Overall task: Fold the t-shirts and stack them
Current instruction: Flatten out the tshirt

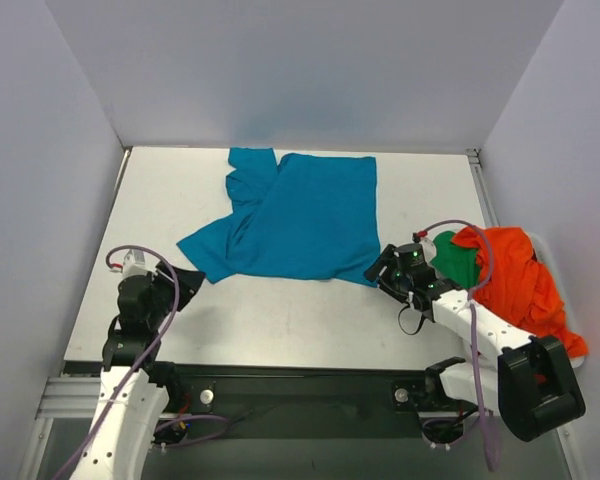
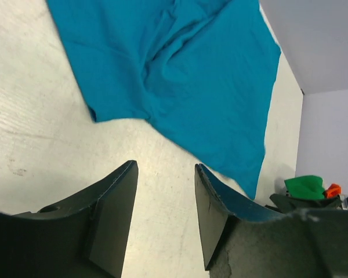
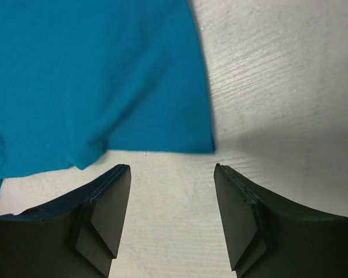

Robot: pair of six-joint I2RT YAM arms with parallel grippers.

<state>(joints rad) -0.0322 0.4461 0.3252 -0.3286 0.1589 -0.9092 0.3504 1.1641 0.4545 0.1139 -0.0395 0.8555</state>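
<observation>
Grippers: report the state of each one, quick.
Left gripper: open, holding nothing, short of the blue shirt.
Right gripper: open, holding nothing, just short of that shirt's corner.

Teal t-shirt (image 1: 300, 215): soft matt cloth, lightly creased. Bench (image 1: 280, 320) ahead of right tool (image 3: 171, 169): pale, matt, finely grained. Its fingers (image 3: 107, 214): dark matt plastic.

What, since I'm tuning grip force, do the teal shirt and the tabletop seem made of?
Teal shirt: soft matte cloth, probably cotton knit; it creases and lies limp. Tabletop: hard white board, matte, with fine grain lines, perhaps laminate or painted wood.
</observation>
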